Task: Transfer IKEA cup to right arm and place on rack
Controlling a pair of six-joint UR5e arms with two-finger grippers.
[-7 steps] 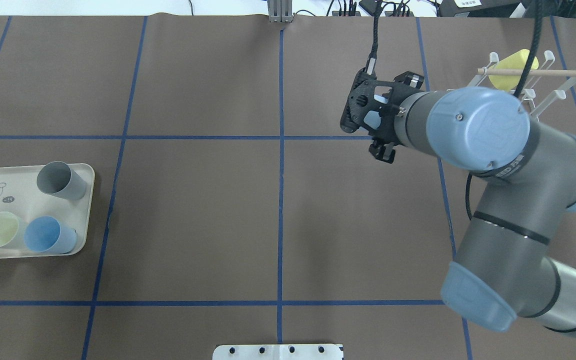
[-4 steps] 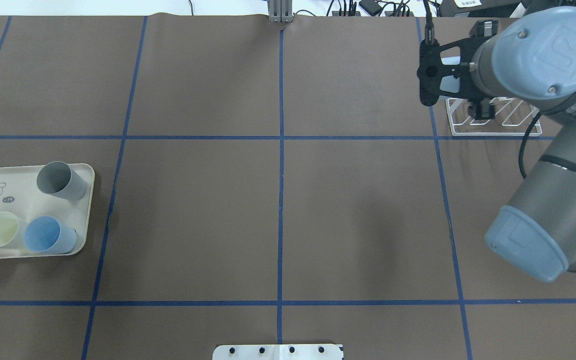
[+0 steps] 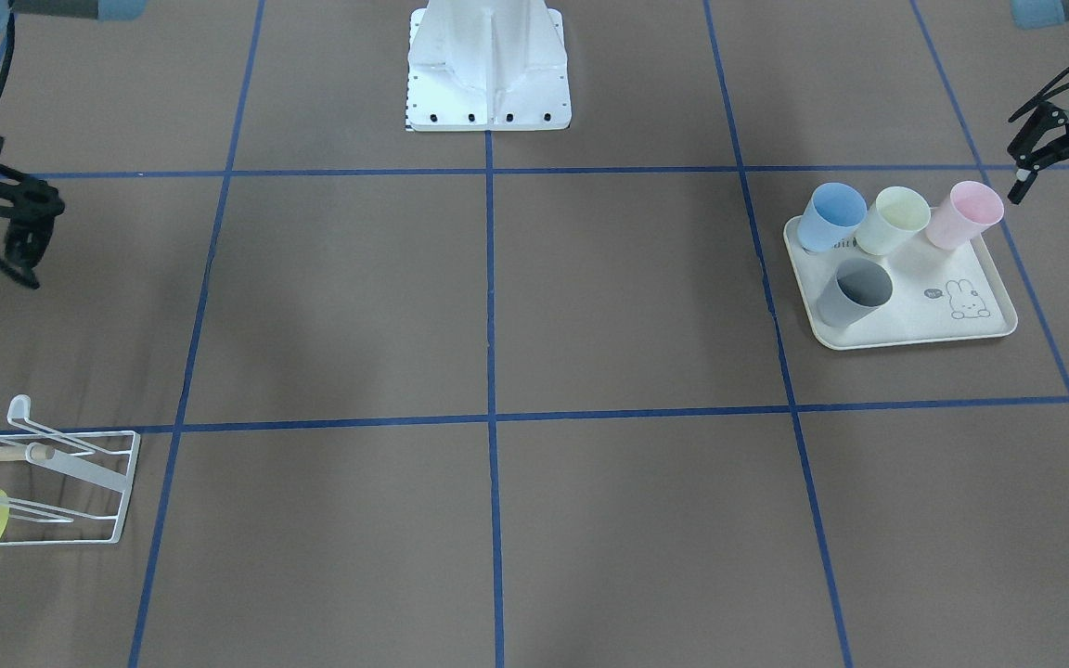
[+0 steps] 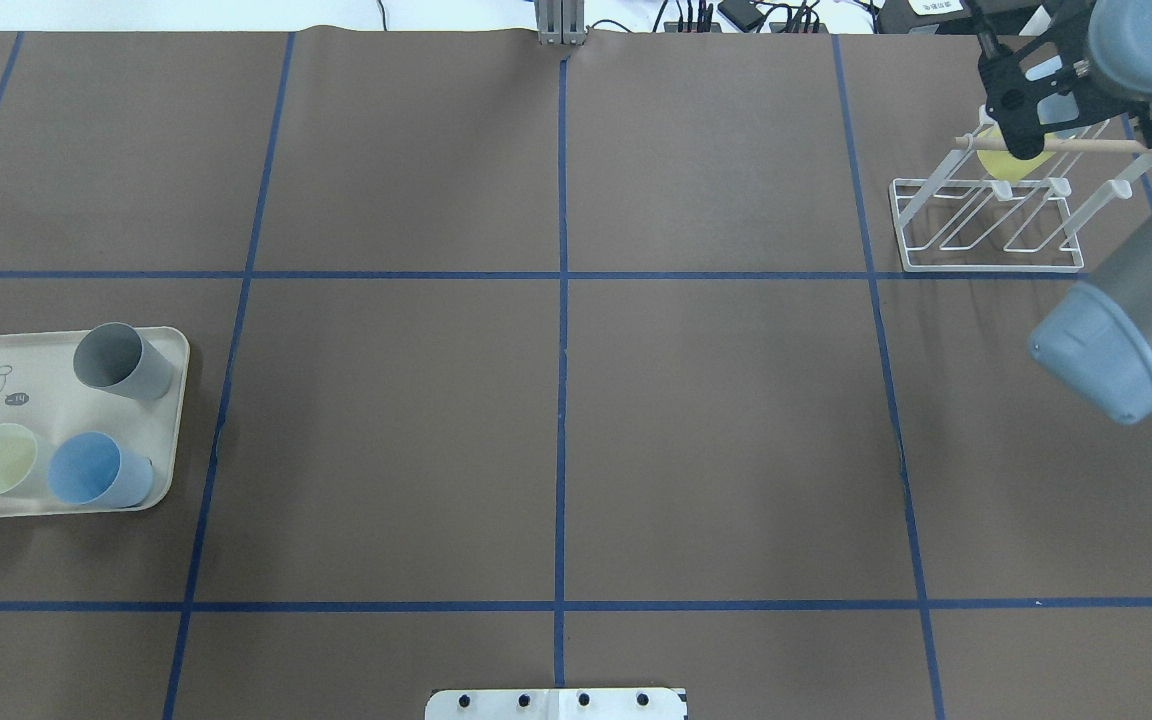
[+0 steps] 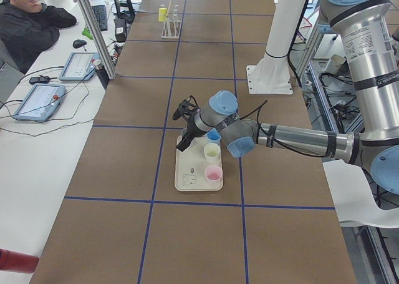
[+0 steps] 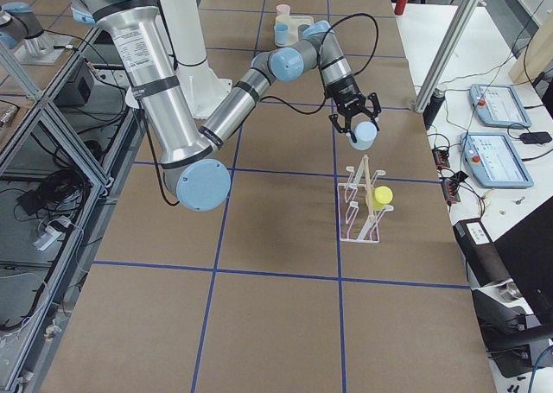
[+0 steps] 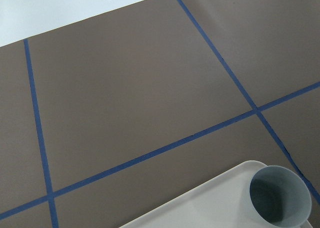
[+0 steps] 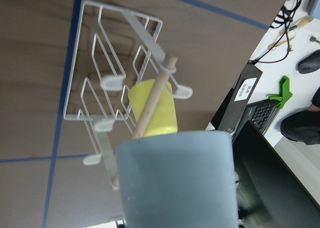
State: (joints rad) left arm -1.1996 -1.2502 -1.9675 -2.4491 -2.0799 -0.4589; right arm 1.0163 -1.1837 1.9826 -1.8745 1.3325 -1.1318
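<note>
Right fingers [image 6: 340,123] clamp a pale-blue cup [image 8: 175,183] above the rack [image 4: 986,269] at the counter's [image 4: 386,420] edge; left fingers [image 3: 1024,172] gape empty by the tray [image 3: 915,325].

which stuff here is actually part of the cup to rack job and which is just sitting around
In the job: light-blue cup, held in the right gripper; white wire rack.

Lying about: yellow cup already on the rack; cream tray with its grey cup, bright blue cup, pale lime cup and pink cup.
</note>
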